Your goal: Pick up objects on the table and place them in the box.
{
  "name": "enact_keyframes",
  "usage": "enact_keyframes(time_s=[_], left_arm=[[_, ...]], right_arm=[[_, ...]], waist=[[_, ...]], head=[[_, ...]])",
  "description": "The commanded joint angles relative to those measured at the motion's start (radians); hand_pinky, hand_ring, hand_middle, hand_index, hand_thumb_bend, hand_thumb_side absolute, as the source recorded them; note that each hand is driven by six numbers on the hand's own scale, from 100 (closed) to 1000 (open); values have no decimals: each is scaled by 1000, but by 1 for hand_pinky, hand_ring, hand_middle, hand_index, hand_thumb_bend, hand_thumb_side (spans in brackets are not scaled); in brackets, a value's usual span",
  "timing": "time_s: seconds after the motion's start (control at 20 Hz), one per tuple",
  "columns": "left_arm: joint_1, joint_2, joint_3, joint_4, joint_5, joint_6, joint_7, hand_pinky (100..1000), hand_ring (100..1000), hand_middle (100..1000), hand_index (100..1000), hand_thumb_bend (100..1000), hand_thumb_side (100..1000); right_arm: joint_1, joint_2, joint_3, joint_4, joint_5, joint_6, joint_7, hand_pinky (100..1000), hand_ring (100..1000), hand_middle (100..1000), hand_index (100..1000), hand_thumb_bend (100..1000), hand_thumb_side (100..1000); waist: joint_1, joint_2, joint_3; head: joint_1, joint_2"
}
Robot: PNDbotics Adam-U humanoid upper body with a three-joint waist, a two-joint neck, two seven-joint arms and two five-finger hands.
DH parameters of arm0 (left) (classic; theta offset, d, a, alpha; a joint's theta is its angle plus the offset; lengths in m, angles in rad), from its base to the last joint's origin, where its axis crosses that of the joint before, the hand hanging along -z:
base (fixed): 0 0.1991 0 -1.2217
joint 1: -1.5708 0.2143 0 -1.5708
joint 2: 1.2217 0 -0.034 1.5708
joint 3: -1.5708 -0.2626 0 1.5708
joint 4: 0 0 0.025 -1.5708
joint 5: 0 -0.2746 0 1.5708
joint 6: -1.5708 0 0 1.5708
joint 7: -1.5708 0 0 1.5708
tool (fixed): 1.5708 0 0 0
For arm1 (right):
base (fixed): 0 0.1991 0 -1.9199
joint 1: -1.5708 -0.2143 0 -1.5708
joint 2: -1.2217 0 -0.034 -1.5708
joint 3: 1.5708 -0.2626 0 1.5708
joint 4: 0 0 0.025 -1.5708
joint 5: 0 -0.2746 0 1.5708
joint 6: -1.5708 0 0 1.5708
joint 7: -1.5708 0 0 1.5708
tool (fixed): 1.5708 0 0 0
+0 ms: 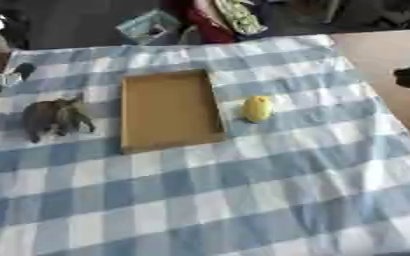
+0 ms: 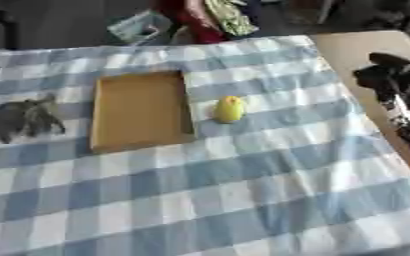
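At the far left of your desk [image 1: 243, 210], draped in a blue-and-white checked cloth, lies a dark grey-green lump [image 1: 55, 117] whose shape you cannot make out. Beside it sits the shallow, flat tan box [image 1: 169, 110], rectangular and open-topped. Just right of it rests a small rounded yellow object [image 1: 257, 108]. Your right hand [image 2: 392, 80] hovers at the right edge, blurred and black; you cannot tell its fingers' state.

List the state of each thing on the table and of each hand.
Box: open, empty, flat on the checked cloth.
Yellow object: on the cloth just right of the box, not held.
Dark grey object: on the cloth left of the box, not held.
Right hand: at the right edge above the table, holding nothing; fingers unclear.
Left hand: at the far left edge above the table.
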Motion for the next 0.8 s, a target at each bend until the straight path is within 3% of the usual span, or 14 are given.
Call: enact_keyframes(time_s=[0.05, 0.8], left_arm=[[-13, 35, 1, -8, -13, -6, -15, 766, 675, 692, 851, 291, 352], [-6, 3, -7, 18, -117, -32, -42, 752, 672, 679, 851, 323, 425]], right_arm=[[-12, -16, -5, -5, -6, 0, 1, 846, 823, 687, 882, 100, 600], [-10, -14, -5, -2, -9, -1, 4, 847, 823, 687, 882, 100, 604]], waist=[[-1, -17, -1], [-3, -12, -6]], head=[[0, -14], [-1, -10]])
